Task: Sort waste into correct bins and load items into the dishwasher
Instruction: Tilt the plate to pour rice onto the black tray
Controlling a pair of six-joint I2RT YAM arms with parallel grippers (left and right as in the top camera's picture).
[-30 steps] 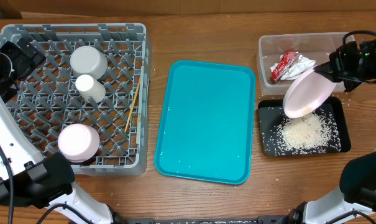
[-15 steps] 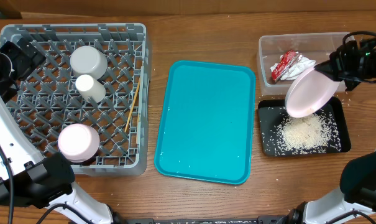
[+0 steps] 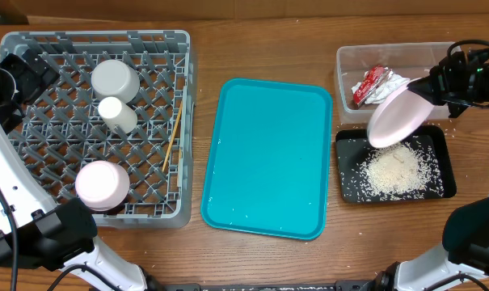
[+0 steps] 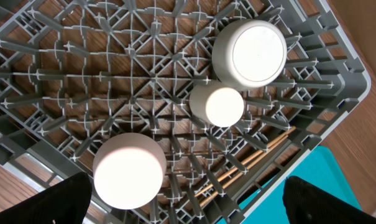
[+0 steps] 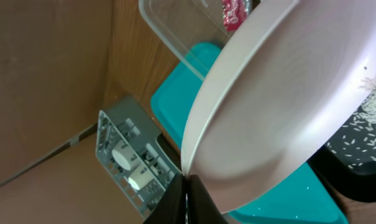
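Your dish rack [image 3: 90,35] has not changed in the last second. The upturned bowl [image 3: 115,79], the cup [image 3: 116,115], a third round white piece [image 3: 102,184] and the chopsticks [image 3: 173,133] lie in it as before. The left gripper [image 3: 22,71] hangs over its left side, jaws spread wide and holding nothing. The teal tray [image 3: 268,162] is as it was too.

What has moved is the large plate [image 3: 399,120]. Your right gripper [image 3: 430,89], pinched tight on its rim, has kept it steeply tilted above the black tray [image 3: 339,170]. It has drifted the plate slightly back toward the clear tub [image 3: 345,65], where the napkin [image 3: 392,87] and sauce packet [image 3: 369,83] lie. The rice [image 3: 394,170] sits heaped in the black tray and the heap looks no bigger. Only a few grains cling to the plate in the right wrist view. I judge the tipping done, so the plate is ready for the rack.
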